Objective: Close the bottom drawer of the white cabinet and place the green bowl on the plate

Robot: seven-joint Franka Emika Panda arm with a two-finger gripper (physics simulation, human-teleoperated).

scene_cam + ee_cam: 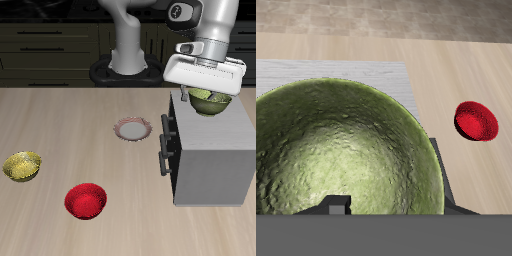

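Pincer (206, 92) is positioned over the top of the white cabinet (210, 150), at its rear portion, directly above the green bowl (211, 101). Exterior view: the bowl sits on or just above the cabinet top, partly hidden by the pincer's white housing; contact with the cabinet surface cannot be confirmed. Wrist view: the green bowl (341, 150) fills most of the frame, speckled interior facing up, with a dark fingertip (334, 207) visible at its near rim. The second finger is visible at the right, but whether the pincer is clamped on the rim or open cannot be told. Cabinet front shows dark bar handles; the bottom drawer (164, 160) appears to be flush with the cabinet face. The plate (132, 128) lies on the tabletop (60, 120) just beside the cabinet's front, with nothing on it. A red bowl (85, 200) sits nearer the table's front edge, also seen in the wrist view (476, 120). A yellow bowl (22, 166) rests well apart from the cabinet, farther out across the tabletop.
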